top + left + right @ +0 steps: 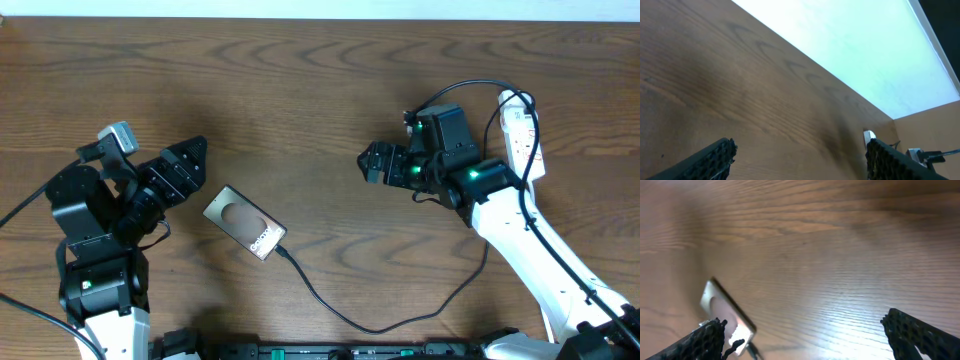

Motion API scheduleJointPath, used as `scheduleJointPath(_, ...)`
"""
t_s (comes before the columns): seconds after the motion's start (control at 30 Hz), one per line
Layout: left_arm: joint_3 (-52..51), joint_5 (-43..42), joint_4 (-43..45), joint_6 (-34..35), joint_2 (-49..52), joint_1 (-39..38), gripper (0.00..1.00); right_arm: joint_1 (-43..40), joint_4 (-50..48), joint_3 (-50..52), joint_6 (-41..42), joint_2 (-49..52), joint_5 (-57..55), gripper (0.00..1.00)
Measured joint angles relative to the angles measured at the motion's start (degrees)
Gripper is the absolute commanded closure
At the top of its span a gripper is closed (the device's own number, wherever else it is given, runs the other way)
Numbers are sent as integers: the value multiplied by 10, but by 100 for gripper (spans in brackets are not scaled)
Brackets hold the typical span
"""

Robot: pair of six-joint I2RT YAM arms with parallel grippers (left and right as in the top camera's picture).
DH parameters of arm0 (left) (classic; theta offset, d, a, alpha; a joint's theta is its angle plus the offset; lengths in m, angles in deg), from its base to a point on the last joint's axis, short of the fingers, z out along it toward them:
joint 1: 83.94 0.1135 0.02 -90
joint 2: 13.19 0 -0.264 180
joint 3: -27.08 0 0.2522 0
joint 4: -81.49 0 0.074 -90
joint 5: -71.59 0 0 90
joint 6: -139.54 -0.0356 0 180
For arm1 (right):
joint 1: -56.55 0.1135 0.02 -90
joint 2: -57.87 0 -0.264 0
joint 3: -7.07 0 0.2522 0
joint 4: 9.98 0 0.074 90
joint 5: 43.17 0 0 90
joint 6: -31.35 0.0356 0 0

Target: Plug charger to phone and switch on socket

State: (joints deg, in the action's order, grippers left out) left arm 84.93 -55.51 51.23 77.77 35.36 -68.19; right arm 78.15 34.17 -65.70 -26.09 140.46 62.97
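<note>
The silver phone [245,223] lies flat on the table, left of centre, lettering toward its lower right end. The thin black charger cable [380,325] runs from that end in a curve toward the right; its plug tip [284,250] sits at the phone's end. The white socket strip [523,132] lies at the far right, partly behind my right arm. My left gripper [190,165] is open and empty, just left of the phone. My right gripper [372,163] is open and empty, mid-table, between phone and socket. The right wrist view shows the phone [722,307] at lower left.
The robots' thicker black cables [470,90] loop above the right arm near the socket. The left arm base [95,250] stands at the lower left. A pale wall [865,45] borders the table's far edge in the left wrist view.
</note>
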Motion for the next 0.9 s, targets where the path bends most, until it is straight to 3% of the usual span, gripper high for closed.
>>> scheduleJointPath(0.17, 0, 0, 0, 0, 9, 0, 14, -4, 66, -43, -22, 1, 29, 1)
scheduleJointPath(0.43, 0, 0, -1, 0, 9, 0, 14, -104, 282, -283, -92, 1, 19, 1)
scheduleJointPath(0.63, 0, 0, -1, 0, 9, 0, 14, -295, 346, -403, -145, -2, 12, 1)
scheduleJointPath(0.8, 0, 0, -1, 0, 10, 0, 14, -478, 362, -419, -208, 12, 51, 1)
scheduleJointPath(0.9, 0, 0, -1, 0, 12, 0, 14, -548, 380, -423, -248, 50, 93, 1)
